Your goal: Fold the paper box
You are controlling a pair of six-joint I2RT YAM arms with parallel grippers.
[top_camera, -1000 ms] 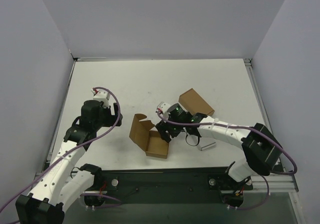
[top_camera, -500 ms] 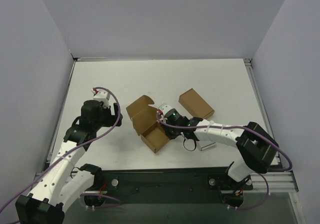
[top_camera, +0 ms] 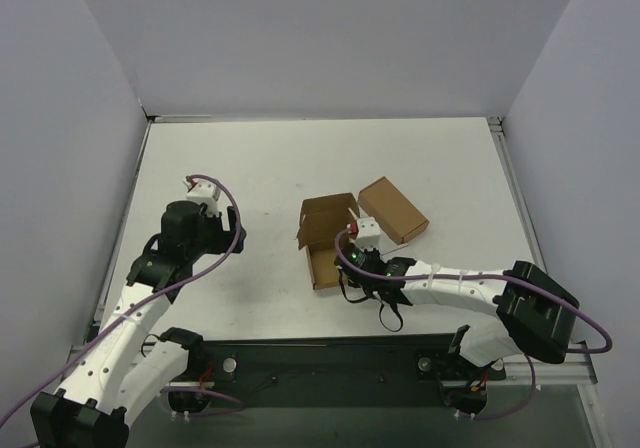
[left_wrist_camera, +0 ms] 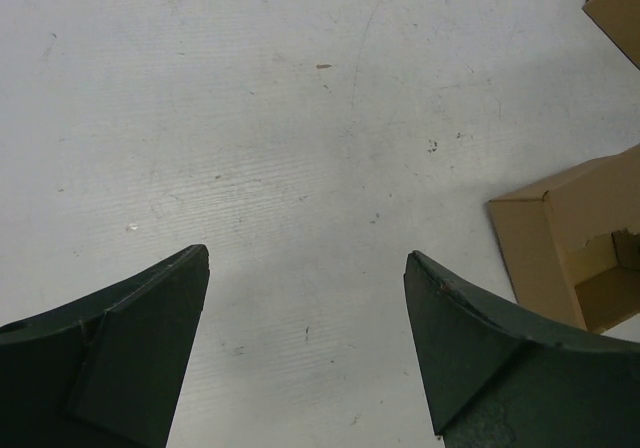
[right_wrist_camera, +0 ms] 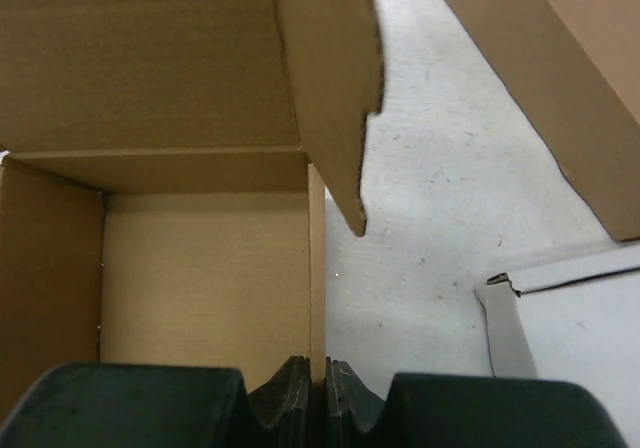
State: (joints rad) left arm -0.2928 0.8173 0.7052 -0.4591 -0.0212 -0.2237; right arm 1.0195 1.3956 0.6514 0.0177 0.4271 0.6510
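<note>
Pinches one thin side wall of the small open brown kraft cardboard box [top_camera: 325,238] between the right fingers [right_wrist_camera: 297,396], closed tight on the card, probably to anchor it against sliding during the folding. Sits near the middle of the white bench [top_camera: 250,163], mouth upward, lid flap raised on the far side, just beside a longer oblong brown carton [top_camera: 393,209]. Leaves a flat white-grey slab [right_wrist_camera: 570,318] lying near, apart from the gripped wall. Holds the left fingers [left_wrist_camera: 120,358] wide apart, gripping nothing, above the bench well to the left, seemingly parked ready for pressing the lid down. Looks unfinished: lid not yet closed.
</note>
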